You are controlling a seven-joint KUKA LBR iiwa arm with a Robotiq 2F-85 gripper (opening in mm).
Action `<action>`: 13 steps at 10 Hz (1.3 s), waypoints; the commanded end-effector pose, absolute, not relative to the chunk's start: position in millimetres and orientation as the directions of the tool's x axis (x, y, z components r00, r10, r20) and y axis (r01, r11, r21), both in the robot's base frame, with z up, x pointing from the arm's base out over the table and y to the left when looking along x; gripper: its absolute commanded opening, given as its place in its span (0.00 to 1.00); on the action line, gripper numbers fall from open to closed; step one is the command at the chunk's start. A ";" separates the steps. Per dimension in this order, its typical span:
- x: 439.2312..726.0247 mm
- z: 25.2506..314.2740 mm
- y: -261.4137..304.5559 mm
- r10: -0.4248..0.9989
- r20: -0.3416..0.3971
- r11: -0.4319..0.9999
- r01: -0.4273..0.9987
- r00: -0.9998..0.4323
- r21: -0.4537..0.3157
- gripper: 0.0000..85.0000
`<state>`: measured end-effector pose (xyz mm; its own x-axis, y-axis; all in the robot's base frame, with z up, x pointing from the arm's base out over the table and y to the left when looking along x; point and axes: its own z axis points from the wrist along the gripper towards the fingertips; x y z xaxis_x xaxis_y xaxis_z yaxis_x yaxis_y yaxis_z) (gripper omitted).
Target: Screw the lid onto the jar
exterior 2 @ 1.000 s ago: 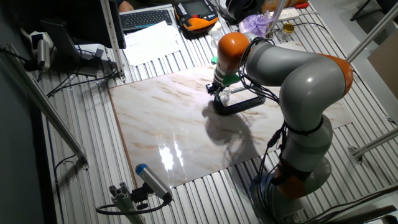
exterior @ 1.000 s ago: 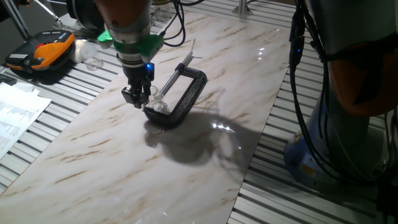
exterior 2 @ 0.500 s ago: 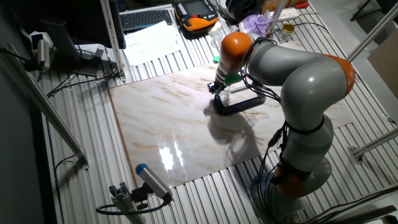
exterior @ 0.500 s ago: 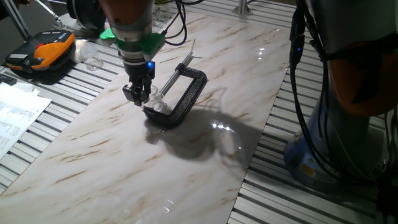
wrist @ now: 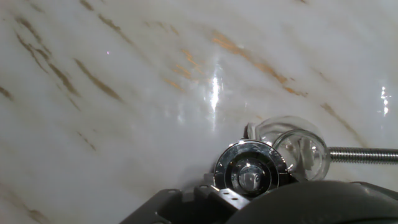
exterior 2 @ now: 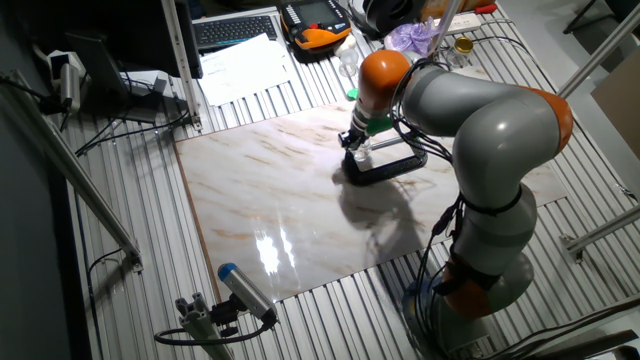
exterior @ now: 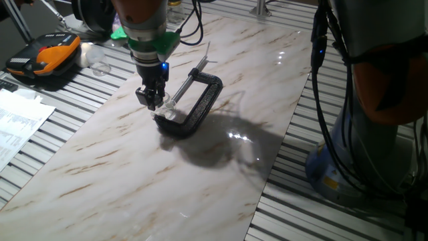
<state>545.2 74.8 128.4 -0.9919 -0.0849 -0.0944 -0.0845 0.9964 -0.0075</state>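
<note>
The worktop (exterior: 221, 174) is a glossy slab of pale marble with tan veins, laid on a ribbed metal bench. Toward the slab's far edge, about midway along it, lies a black C-clamp (exterior: 199, 107), matte and heavy, with a bright threaded steel screw rod (exterior: 184, 86) across its mouth.

The jar (wrist: 300, 153) is a short, clear cylinder with a thin glassy wall. In the hand view its round mouth faces the camera, so its axis stands roughly upright, and it sits at the tip of the rod inside the clamp. From one fixed view it shows only as a small clear glint (exterior: 171, 112) at the clamp's near end.

The lid (wrist: 251, 170) is a round, shiny metal cap with a bright stepped rim and a darker centre. It lies flat-on to the hand camera, overlapping the jar's edge and offset toward the slab's open middle.

The end effector (exterior: 151, 99) hangs point-down just beside the jar, its black fingers (exterior: 147, 95) a little over half open. The lid sits at their tips in the hand view; whether they pinch it I cannot tell for certain.
</note>
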 end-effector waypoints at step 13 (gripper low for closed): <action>549.6 119.0 39.1 -0.091 -0.087 0.996 -0.092 -0.992 0.009 0.00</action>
<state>549.7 38.5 118.7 -0.9921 -0.0904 -0.0864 -0.0916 0.9958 0.0090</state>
